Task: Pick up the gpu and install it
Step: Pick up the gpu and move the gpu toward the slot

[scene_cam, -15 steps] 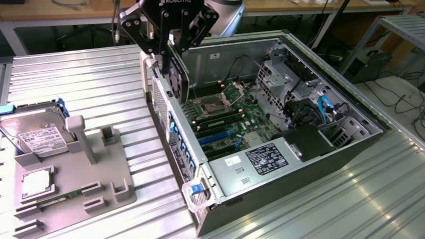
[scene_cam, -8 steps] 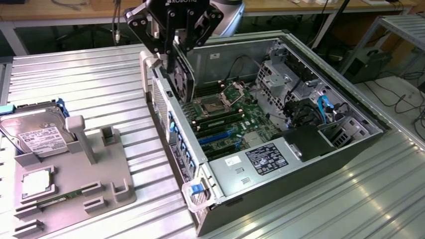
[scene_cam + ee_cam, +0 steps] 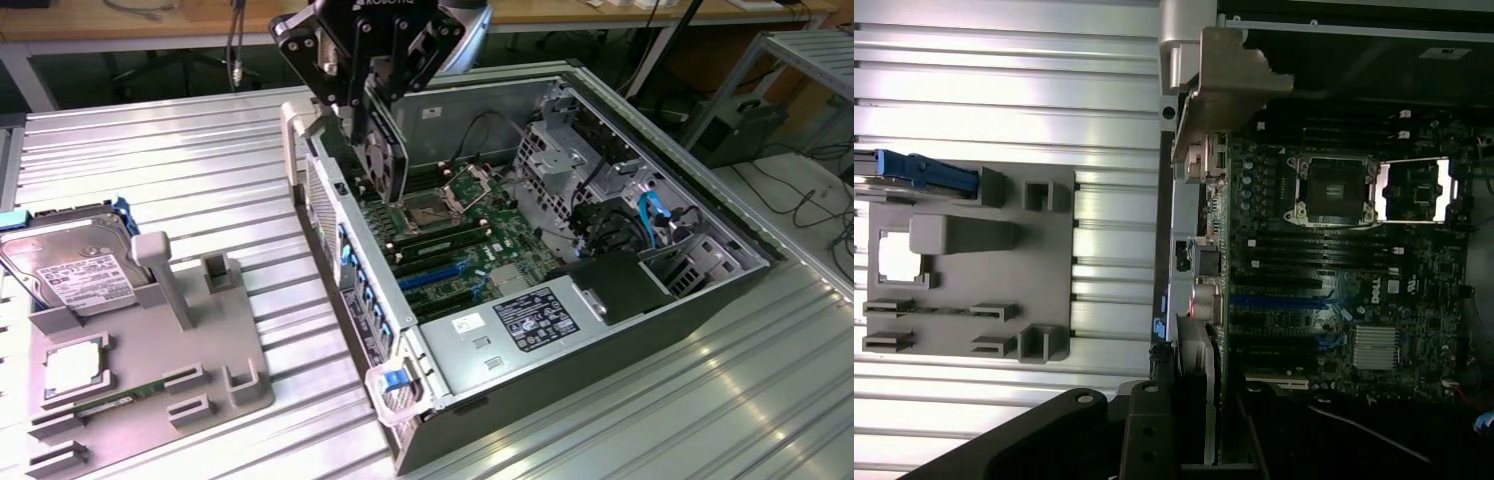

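The case (image 3: 641,335) is lying open, leaving room above the motherboard (image 3: 467,265). The gpu (image 3: 384,150) is hanging beside the rear wall (image 3: 327,215), while a drive cage (image 3: 554,160) and cables (image 3: 650,215) are seemingly crowding the far side.

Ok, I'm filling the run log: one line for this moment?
pincer: shut on gpu | gpu: upright over motherboard of open case | install: not yet seated

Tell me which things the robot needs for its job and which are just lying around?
For the job:
- claw, holding the gpu
- computer case, lying open
- motherboard inside it

Just lying about:
- hard drive
- memory stick
- grey holder
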`<move>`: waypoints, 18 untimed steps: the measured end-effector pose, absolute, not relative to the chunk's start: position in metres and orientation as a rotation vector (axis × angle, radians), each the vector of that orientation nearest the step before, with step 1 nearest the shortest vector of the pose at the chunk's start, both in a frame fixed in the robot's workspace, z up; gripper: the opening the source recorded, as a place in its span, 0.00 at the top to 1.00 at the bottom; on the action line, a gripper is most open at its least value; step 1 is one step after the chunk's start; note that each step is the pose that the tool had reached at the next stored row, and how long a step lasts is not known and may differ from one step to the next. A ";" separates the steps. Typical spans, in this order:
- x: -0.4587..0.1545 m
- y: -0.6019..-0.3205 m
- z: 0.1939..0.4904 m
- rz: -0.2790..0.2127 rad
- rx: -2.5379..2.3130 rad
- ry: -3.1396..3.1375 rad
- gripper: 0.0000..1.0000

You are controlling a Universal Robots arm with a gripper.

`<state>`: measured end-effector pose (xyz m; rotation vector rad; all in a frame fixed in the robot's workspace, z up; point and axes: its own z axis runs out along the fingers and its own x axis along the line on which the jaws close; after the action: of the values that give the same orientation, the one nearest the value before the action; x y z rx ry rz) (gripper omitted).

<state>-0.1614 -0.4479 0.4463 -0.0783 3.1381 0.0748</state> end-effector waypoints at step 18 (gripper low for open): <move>-0.134 -0.448 0.446 0.075 -0.078 3.138 0.73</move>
<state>-0.1344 -0.4479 0.4463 -0.0781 3.1381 0.0749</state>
